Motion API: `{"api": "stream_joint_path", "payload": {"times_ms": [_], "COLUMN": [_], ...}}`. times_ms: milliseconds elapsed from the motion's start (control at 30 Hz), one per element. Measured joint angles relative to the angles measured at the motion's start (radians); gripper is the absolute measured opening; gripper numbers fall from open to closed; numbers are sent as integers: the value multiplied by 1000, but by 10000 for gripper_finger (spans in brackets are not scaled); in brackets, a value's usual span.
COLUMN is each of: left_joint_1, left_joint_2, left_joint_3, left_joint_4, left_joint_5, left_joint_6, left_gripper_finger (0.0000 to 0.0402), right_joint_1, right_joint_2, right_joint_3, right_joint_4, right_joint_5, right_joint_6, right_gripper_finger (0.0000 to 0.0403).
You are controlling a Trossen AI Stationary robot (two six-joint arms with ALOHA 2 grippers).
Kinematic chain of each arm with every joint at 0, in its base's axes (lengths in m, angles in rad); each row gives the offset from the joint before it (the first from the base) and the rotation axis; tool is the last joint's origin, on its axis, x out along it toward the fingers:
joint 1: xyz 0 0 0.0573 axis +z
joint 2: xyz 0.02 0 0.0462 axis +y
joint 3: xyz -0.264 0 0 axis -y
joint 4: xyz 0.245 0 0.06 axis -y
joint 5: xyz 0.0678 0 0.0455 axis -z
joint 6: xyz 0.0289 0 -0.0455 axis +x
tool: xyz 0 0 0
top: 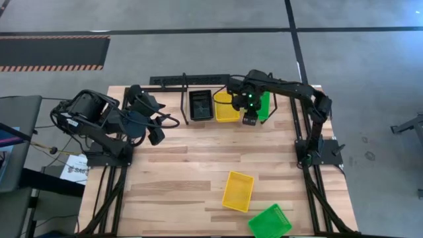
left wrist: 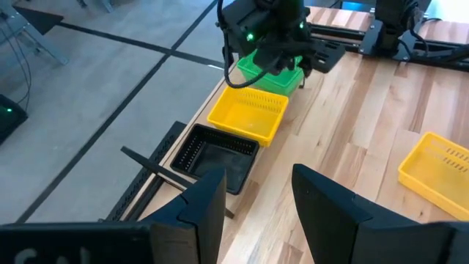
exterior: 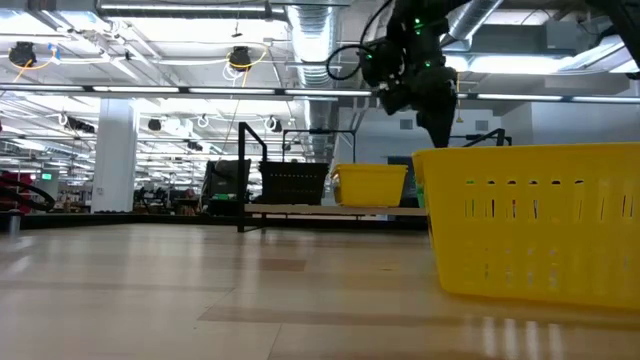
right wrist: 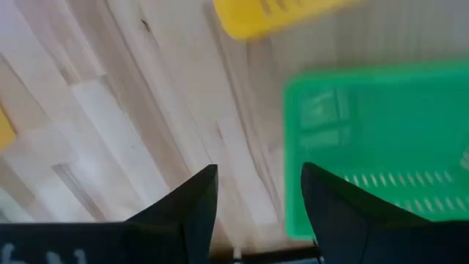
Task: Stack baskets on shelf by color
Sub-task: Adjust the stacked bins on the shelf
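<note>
Green basket (top: pixel 264 106) sits on the shelf (top: pixel 185 80) directly below the right gripper (top: pixel 250 119), whose fingers stand apart and empty; a yellow basket (top: pixel 226 107) and then a black basket (top: pixel 201 105) stand beside it. The left gripper (left wrist: pixel 256 202) waits off to the side, fingers parted, holding nothing. Two loose baskets, yellow (top: pixel 238 191) and green (top: pixel 269 221), lie well away from both.

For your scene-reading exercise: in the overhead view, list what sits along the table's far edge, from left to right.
left gripper → black basket → yellow basket → right gripper, over the green basket.
</note>
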Motion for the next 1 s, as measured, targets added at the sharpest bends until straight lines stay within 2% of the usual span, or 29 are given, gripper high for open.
{"api": "stream_joint_path", "payload": {"times_ms": [300, 667, 833, 1000], "left_joint_1": [0, 0, 0, 0], "left_joint_2": [0, 0, 0, 0], "left_joint_3": [0, 0, 0, 0], "left_joint_4": [0, 0, 0, 0], "left_joint_5": [-6, -30, -42, -51], "left_joint_6": [23, 17, 16, 16], "left_gripper_finger": [146, 146, 146, 146], "right_joint_1": [-22, -59, -77, -91], "right_joint_2": [-104, -399, -500, -520], "right_joint_3": [-21, -43, -165, -292], "right_joint_4": [-1, 20, 39, 135], "right_joint_5": [1, 25, 25, 24], "right_joint_6": [16, 130, 173, 174], "right_gripper_finger": [213, 214, 213, 211]}}
